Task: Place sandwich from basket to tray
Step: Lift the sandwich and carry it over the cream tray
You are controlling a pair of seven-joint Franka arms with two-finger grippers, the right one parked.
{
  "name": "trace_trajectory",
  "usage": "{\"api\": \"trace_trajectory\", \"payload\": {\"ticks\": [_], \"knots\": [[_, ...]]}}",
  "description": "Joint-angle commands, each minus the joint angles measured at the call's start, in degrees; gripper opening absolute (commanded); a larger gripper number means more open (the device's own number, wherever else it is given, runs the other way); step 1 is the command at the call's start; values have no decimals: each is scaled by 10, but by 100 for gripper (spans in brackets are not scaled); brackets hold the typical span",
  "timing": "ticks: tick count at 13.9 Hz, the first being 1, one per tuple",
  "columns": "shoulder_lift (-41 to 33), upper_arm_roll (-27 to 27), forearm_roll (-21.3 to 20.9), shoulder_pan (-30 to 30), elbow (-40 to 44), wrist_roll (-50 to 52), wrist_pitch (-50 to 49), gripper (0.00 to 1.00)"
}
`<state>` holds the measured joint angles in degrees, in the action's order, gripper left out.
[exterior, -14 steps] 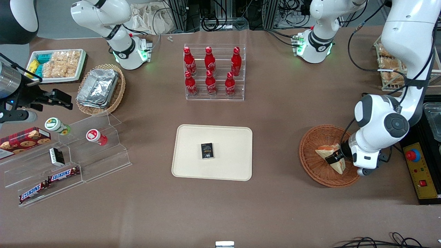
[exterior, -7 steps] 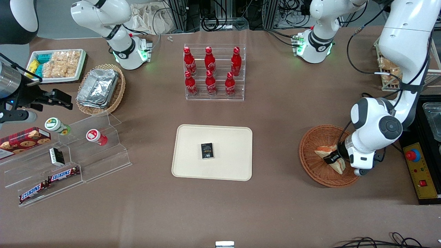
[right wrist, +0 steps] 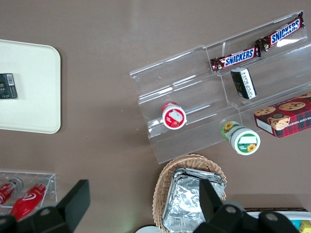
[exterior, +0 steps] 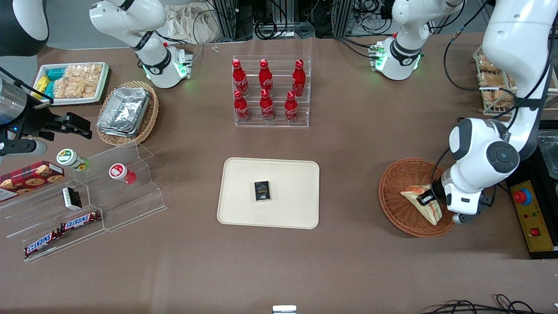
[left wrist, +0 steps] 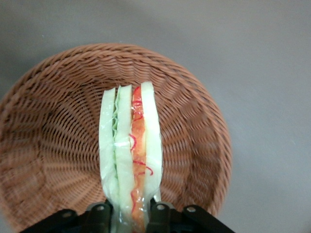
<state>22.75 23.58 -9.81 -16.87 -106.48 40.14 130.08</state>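
The sandwich, a pale wedge in clear wrap with orange-red and green filling, is upright between the fingers of my left gripper. The gripper is shut on its lower edge, one finger on each flat side. It is held over the reddish-brown wicker basket, at the side nearest the working arm; I cannot tell if it touches the weave. The cream tray lies mid-table, toward the parked arm from the basket.
A small black box lies on the tray. A rack of red cola bottles stands farther from the camera. A yellow control box with a red button sits beside the basket. Acrylic snack shelves and foil containers are at the parked arm's end.
The wrist and elbow swayed slightly toward the tray and came back. The sandwich stayed in the gripper's hold over the basket, now turned a little, with its lower corner nearer the camera.
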Motion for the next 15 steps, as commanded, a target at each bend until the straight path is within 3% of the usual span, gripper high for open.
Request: {"api": "trace_trajectory", "payload": {"ticks": [1,3,4,8,12,15], "knots": [[-30,51,-7,3,95,-75,-171,0],[-20,98,-5,6,176,-194,-285,0],[-18,111,0,14,208,-207,-301,0],[3,115,-6,118,228,-128,-298,0],[109,112,-10,219,289,-67,-284,0],[217,109,-83,289,335,27,-207,0]]}}
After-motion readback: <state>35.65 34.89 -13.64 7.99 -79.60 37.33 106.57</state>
